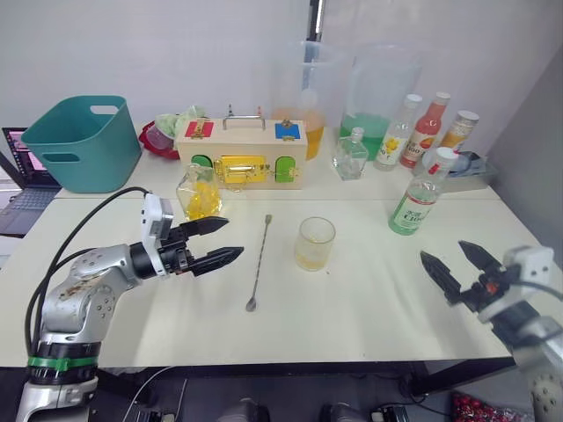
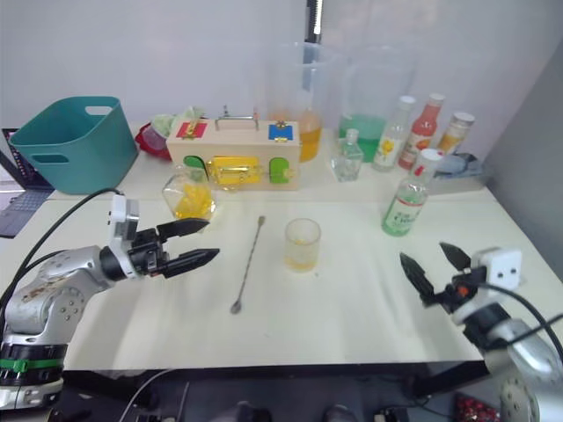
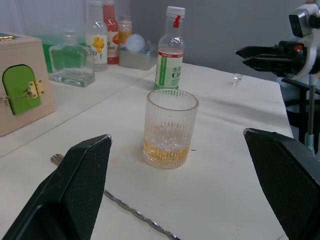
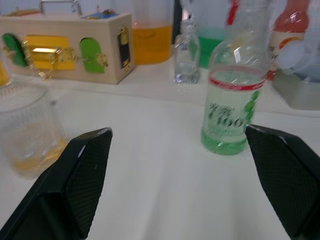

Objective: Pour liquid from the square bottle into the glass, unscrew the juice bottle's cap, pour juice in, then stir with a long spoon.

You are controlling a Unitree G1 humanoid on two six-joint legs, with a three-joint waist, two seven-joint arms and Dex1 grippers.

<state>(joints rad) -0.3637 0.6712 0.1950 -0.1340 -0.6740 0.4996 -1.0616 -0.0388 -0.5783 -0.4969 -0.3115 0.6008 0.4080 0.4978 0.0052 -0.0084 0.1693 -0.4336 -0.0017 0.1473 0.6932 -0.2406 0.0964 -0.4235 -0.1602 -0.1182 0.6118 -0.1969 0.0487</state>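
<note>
Both black two-fingered grippers hang low over the near side of the white table (image 1: 369,316), each with its jaws spread and nothing held, flanking a short clear ribbed glass (image 1: 315,243) that carries a shallow layer of amber liquid, a sign the first pour is likely done. Left of the glass, the left gripper (image 1: 214,243) points toward it from well apart, and between them lies the thin silver long spoon (image 1: 259,264), flat on the table and ready for stirring. Right of the glass and a little behind it stands the slim clear juice bottle (image 1: 419,201) with a green-and-white label, upright, its small white cap (image 1: 446,157) on. Nearer than the bottle, the right gripper (image 1: 457,263) faces it, seemingly placed to take it next.
</note>
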